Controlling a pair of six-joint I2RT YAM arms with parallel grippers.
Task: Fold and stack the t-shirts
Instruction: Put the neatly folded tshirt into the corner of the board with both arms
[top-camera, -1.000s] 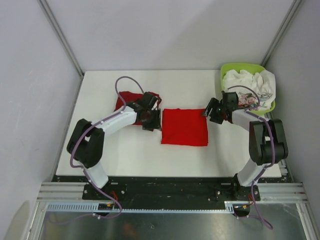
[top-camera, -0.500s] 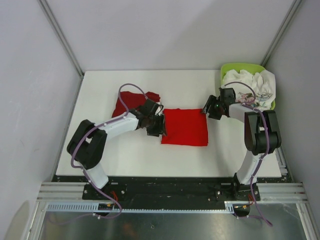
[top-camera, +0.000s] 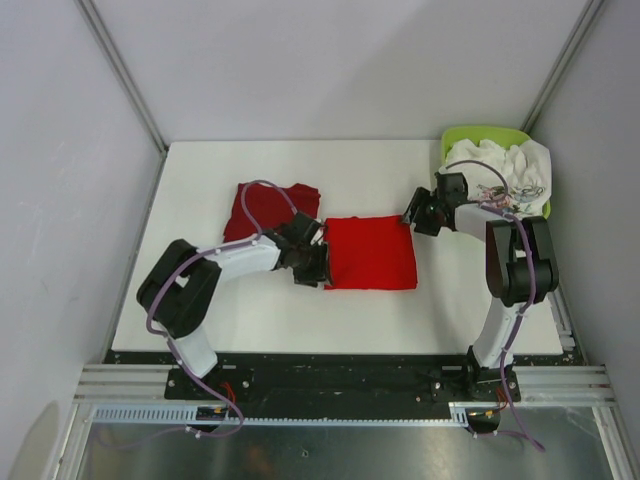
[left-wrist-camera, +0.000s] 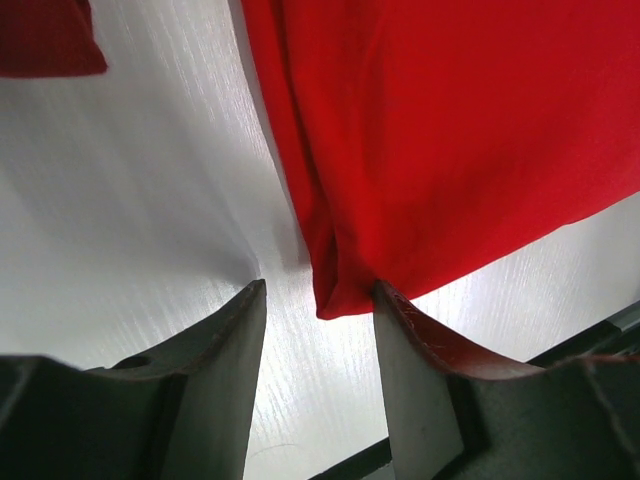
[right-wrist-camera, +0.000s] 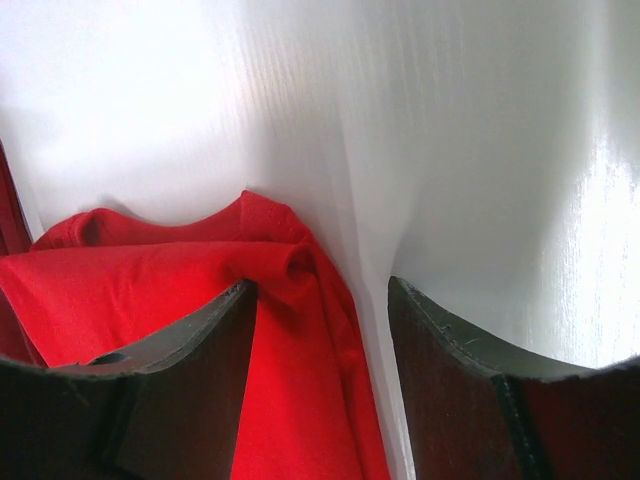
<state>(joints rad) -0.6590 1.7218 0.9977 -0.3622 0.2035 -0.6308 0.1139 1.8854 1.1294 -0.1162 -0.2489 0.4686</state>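
Observation:
A bright red t-shirt (top-camera: 370, 253) lies folded into a square at the middle of the white table (top-camera: 200, 180). A darker red t-shirt (top-camera: 270, 207) lies folded to its upper left. My left gripper (top-camera: 318, 270) is open at the bright shirt's near left corner (left-wrist-camera: 345, 295), which sits between its jaws. My right gripper (top-camera: 408, 220) is open at the shirt's far right corner (right-wrist-camera: 300, 270), which lies between its fingers. The darker shirt's edge (left-wrist-camera: 45, 40) shows at the top left of the left wrist view.
A lime-green basket (top-camera: 487, 135) with white cloth (top-camera: 505, 165) in it stands at the table's far right corner. Grey walls close in the back and both sides.
My left gripper has moved off the darker shirt, down and right to the bright shirt's near left corner. My right gripper has shifted slightly up and left to the far right corner.

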